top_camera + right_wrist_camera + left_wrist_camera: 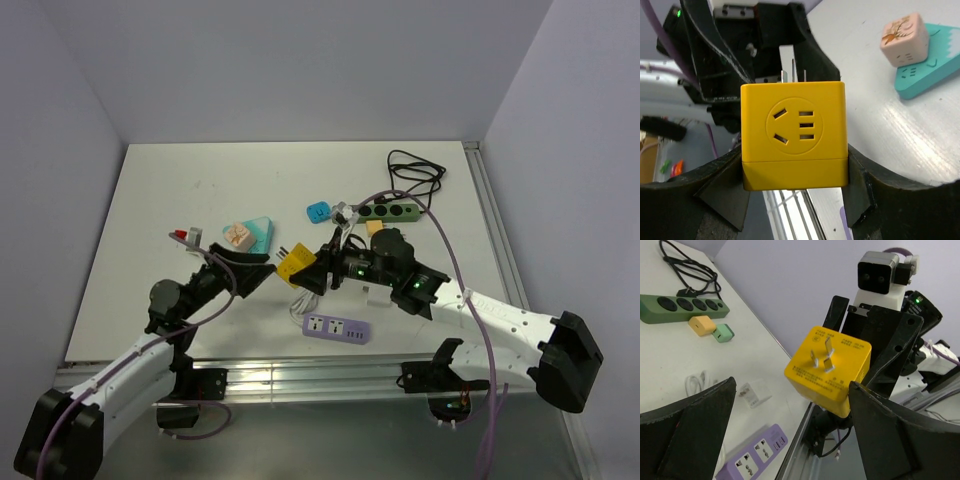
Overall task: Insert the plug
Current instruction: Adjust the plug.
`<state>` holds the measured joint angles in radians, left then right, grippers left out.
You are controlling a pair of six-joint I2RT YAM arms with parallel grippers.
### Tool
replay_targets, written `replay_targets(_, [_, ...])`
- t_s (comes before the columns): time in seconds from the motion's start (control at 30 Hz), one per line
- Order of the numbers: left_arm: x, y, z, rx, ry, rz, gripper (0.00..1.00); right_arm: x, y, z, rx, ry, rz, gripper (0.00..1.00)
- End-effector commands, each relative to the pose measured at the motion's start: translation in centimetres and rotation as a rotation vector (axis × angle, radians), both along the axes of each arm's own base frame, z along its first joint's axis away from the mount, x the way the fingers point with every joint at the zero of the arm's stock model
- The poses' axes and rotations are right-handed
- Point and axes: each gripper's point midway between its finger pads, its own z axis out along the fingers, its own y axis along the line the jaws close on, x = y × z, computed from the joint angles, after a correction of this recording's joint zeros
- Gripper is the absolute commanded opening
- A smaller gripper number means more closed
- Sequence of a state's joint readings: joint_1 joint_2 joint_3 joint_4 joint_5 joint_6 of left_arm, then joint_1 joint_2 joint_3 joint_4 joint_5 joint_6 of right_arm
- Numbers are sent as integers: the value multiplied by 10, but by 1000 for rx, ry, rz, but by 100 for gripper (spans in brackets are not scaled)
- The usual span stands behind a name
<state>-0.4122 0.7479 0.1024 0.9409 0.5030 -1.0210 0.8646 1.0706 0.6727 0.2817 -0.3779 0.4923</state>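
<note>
- The yellow plug (792,135) hangs in the air above the bench (200,200), between the two arms.
- The right claw (792,175) grasps it by its two sides, socket face toward that wrist, prongs pointing away.
- The left claw (792,390) faces the prongs, spread wide and released.
- A purple power strip (338,328) lies on the bench just below.

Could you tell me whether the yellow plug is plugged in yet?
Not in: the right gripper holds the yellow plug aloft, prongs bare.
</note>
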Motion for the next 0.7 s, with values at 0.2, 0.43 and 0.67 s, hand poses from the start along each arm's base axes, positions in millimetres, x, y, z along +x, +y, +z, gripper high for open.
replay_targets(0.2, [-22,-23,28,64,-202,-267,99,-26,3,15,-13,-58,183,0])
replay_targets(0.43, [-25,-31,21,77,-203,-356,100,-22,9,7,-38,-47,201,0])
replay_targets(0.67, [-29,-40,16,98,-225,-411,93,-13,17,0,-67,-23,190,0])
